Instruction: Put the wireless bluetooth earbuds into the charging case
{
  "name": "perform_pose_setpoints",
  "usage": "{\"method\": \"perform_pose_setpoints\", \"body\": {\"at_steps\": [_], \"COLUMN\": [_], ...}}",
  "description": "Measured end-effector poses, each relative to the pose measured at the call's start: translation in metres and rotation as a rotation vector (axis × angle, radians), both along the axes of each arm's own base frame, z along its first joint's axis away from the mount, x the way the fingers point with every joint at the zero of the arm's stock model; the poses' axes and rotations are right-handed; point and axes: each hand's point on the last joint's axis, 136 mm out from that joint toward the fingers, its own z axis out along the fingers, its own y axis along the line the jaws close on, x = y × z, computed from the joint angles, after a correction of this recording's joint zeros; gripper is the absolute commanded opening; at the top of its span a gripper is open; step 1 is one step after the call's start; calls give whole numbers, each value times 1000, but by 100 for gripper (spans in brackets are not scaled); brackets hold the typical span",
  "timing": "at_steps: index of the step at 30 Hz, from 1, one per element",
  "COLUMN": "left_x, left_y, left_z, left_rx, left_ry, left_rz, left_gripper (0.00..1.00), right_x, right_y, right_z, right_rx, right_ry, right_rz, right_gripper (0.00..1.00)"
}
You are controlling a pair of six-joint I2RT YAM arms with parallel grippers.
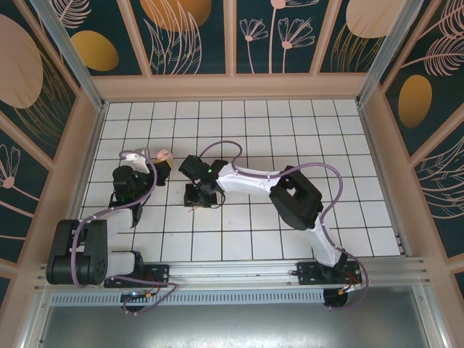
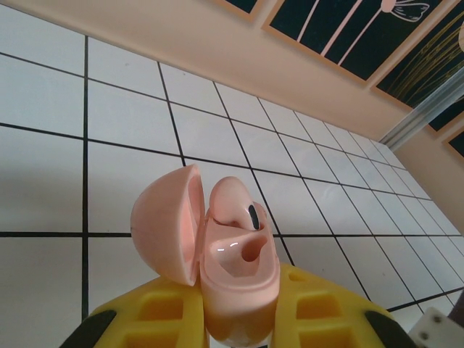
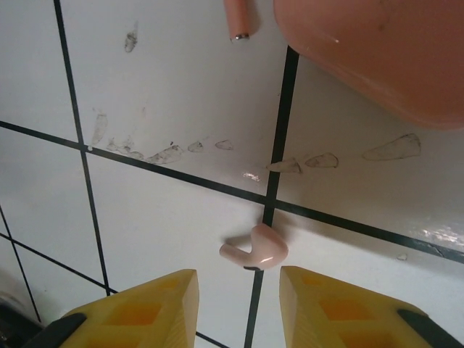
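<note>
Earbud (image 3: 254, 251), small and pink, lies loose on a dark grout line of the tiled table (image 1: 290, 130), left of its middle. It is just ahead of the right gripper (image 3: 238, 279), whose yellow fingers (image 3: 145, 308) stand apart and touch nothing. Farther out, toward the left edge, the left gripper (image 2: 239, 308) is clenched on the charging case (image 2: 239, 279), held above the tiles. Its lid (image 2: 167, 225) hangs open to one side. A second earbud (image 2: 235, 206) sits in the case, beside a hollow socket (image 2: 246, 254).

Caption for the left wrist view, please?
Left hand grips the open charging case, one earbud seated, the other socket empty.
</note>
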Motion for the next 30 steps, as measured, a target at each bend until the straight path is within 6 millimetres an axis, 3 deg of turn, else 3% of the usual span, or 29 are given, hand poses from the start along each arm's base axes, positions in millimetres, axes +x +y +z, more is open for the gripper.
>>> {"method": "perform_pose_setpoints", "body": {"at_steps": [11, 19, 30], "left_x": [-1, -2, -3], "left_y": [2, 4, 5], "left_z": [0, -3, -1], "left_rx": [4, 18, 30], "left_ry": [4, 16, 10], "left_rz": [12, 23, 28], "left_gripper": [12, 13, 13], "right_x": [-1, 1, -3], "right_y": [-1, -7, -24], "right_z": [-18, -23, -17], "right_rx": [-46, -87, -99], "right_ry": [11, -12, -49], "right_rz": [24, 34, 34], "right_gripper": [32, 25, 21]}}
